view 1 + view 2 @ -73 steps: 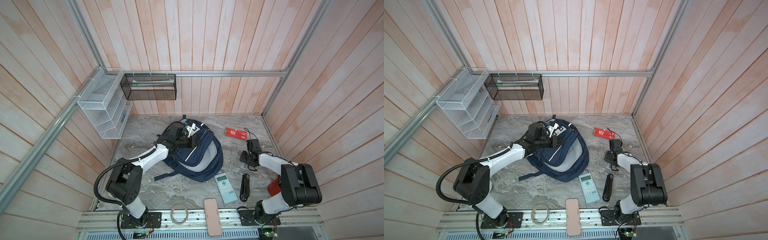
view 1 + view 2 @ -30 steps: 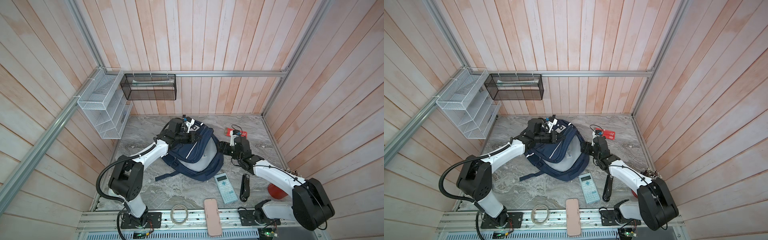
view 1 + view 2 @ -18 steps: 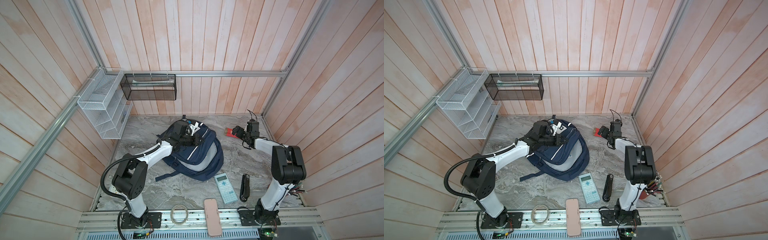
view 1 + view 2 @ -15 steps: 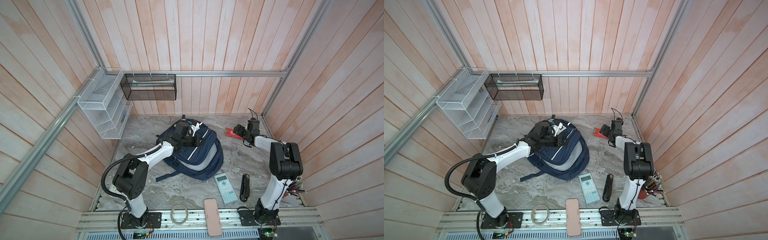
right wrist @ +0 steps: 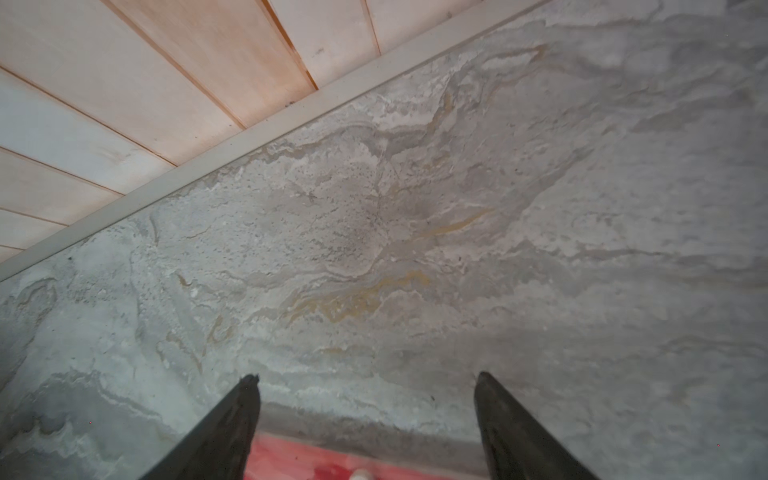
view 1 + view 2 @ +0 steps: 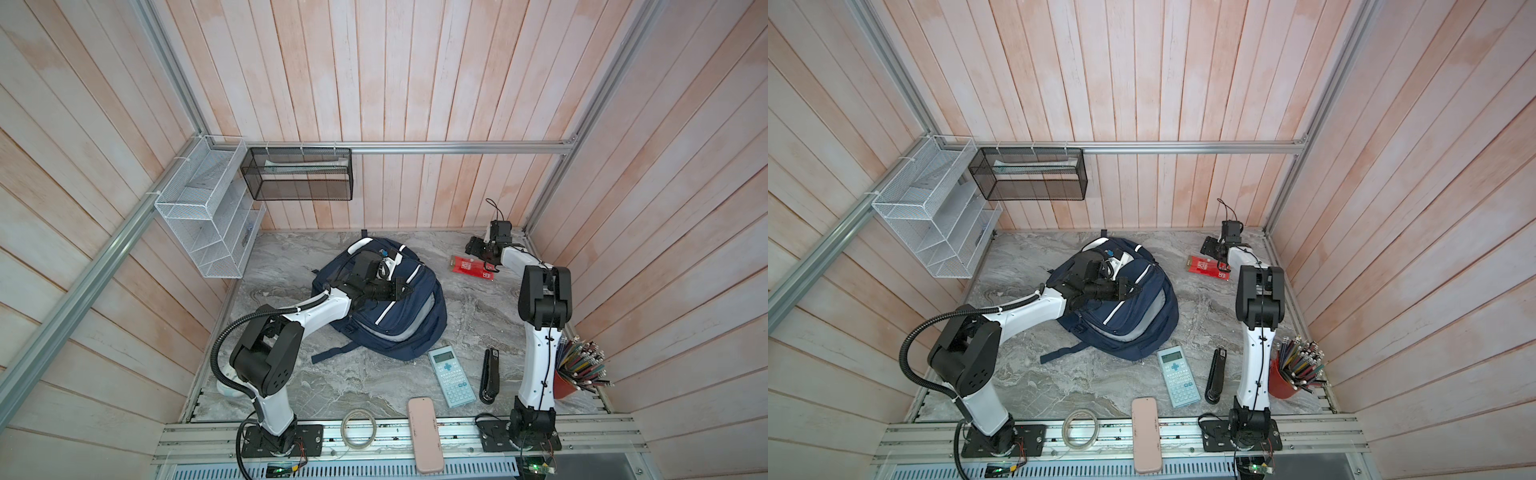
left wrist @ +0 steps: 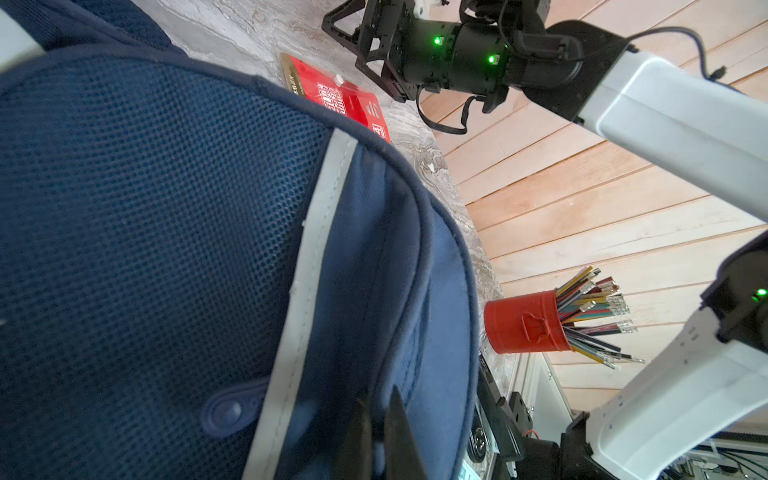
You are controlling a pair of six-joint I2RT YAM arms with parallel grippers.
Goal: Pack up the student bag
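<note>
One swing on, the right gripper (image 5: 366, 375) has left the student bag (image 6: 399, 316), jaws apart over the red packet (image 6: 471, 267), likely next in, while the left gripper (image 7: 376, 401) pinches bag fabric.

Bare tabletop (image 6: 478, 316) between student bag (image 6: 399, 328) and red packet (image 6: 469, 266)

White print marks the red packet (image 7: 336, 97), too blurred to read; calculator (image 6: 451, 376) key labels are too small

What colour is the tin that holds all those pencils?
Red, plain with no pattern. The tin shows best in the left wrist view.
</note>
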